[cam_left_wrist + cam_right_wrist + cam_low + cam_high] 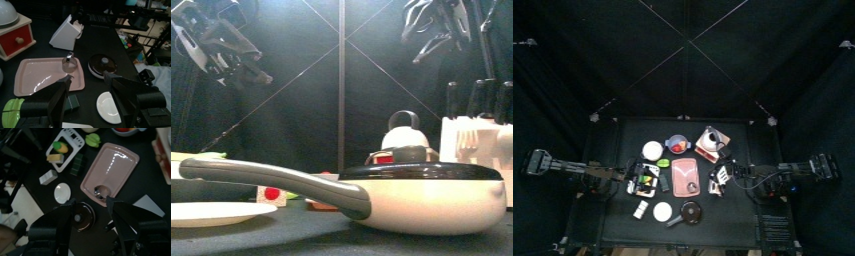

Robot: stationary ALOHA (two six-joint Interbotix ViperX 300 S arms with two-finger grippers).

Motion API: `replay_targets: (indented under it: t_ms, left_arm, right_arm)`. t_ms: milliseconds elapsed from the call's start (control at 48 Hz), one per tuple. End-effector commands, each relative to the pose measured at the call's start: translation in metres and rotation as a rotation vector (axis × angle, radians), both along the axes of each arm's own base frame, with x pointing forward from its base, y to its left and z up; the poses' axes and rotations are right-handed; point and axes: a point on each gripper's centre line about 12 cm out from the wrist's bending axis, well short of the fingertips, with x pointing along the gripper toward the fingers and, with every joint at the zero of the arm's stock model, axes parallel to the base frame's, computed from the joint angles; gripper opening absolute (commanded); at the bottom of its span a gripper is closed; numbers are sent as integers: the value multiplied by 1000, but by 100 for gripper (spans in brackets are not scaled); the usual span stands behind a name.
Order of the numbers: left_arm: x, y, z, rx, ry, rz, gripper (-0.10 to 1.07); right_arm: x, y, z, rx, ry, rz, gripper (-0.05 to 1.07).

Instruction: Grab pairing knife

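A white knife block stands at the right, with several black knife handles sticking up from it. I cannot tell which of them is the pairing knife. The left wrist view shows the block beyond a pink tray. My left gripper hangs open to the left of the tray, holding nothing. My right gripper is open too, empty, just right of the tray. From above, the block sits just right of the tray, close to the right gripper.
A white pan with a dark lid and a long grey handle fills the front. A kettle stands behind it. A small metal piece lies on the tray. White plates, a dark pan and a fruit tray crowd the table.
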Motion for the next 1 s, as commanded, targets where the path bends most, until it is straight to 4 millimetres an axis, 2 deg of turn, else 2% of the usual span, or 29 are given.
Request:
replay_targets:
  t_ms: [0, 125, 292, 500, 646, 833, 979]
  left_arm:
    - [2, 0, 6, -3, -22, 0, 91]
    - [2, 0, 6, -2, -21, 0, 91]
    - [2, 0, 7, -1, -24, -1, 91]
    - [2, 0, 6, 0, -21, -1, 91]
    - [2, 0, 6, -3, -21, 1, 91]
    - [2, 0, 6, -2, -22, -1, 91]
    - [2, 0, 6, -1, -24, -1, 91]
  right_arm:
    - [-3, 8, 10, -28, -20, -19, 85]
    - [-7, 22, 11, -48, -12, -67, 84]
    - [-15, 41, 0, -71, 33, -151, 82]
    - [-10, 66, -20, -82, 51, -197, 79]
    - [-7, 76, -30, -102, 101, -225, 79]
    - [-5, 93, -36, -118, 133, -254, 79]
    - [-13, 102, -36, -132, 161, -319, 79]
